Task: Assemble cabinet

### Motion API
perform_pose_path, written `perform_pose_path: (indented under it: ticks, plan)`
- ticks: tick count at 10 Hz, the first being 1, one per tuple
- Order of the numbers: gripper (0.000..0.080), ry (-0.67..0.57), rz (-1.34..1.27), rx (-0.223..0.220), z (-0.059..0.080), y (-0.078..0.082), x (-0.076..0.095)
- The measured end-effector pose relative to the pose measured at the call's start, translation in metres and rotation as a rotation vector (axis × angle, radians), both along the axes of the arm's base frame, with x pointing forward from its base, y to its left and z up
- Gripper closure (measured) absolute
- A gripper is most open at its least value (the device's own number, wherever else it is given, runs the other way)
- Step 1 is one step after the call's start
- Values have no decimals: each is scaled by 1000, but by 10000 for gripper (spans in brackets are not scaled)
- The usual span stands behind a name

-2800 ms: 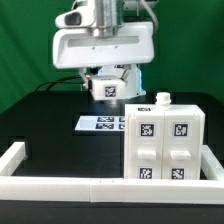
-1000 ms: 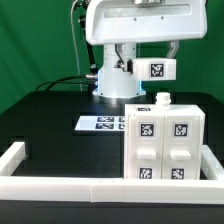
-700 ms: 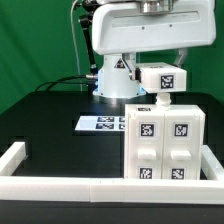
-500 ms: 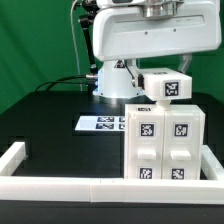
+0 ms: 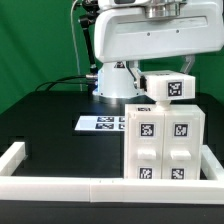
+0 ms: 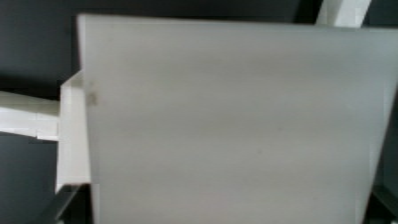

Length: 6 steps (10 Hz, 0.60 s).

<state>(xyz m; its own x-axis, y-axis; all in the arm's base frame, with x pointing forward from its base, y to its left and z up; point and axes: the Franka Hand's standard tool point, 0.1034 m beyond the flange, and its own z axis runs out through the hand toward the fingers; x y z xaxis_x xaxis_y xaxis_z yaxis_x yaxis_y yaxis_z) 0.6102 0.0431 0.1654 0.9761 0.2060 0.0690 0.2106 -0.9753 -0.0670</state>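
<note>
Black tabletop (image 5: pixel 60 130) carries the cabinet body (image 5: pixel 163 140); with the gripper (image 5: pixel 166 79) clamped on the tagged block (image 5: pixel 172 88) at its 12 o'clock, square edges before lowering.

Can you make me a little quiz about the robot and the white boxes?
1. True or false: the small white block is lying on the black table.
2. How many square tags show on the front of the cabinet body? A: two. B: four. C: six.
3. Fill in: the marker board lies to the exterior view's ____ of the cabinet body.

Key: 1 false, it is held up in the air above the cabinet body. 2 B. 3 left.
</note>
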Motion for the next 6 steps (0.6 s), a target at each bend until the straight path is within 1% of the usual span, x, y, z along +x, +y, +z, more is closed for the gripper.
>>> perform_pose_path:
  ticks: [4, 6]
  plan:
    - [239, 11, 16, 4, -10, 6, 0]
    - [239, -7, 26, 4, -10, 5, 2]
